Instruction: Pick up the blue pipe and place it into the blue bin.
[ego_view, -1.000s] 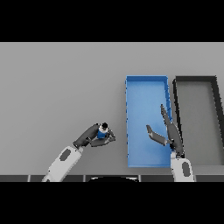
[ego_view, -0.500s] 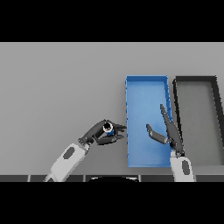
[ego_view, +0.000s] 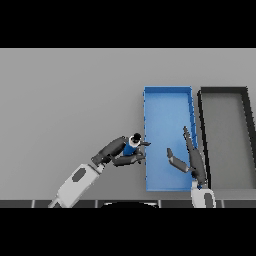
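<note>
The blue pipe is a short blue tube with a dark end. My left hand is shut on it and holds it just left of the blue bin, close to the bin's left wall. My right hand is over the blue bin, with its fingers straight and its thumb spread, holding nothing.
A dark grey bin stands right beside the blue bin on its right. The grey table stretches wide to the left and behind the bins.
My left hand has carried the blue pipe to the right, from the open table up to the blue bin's left wall. My right hand has hardly moved.
</note>
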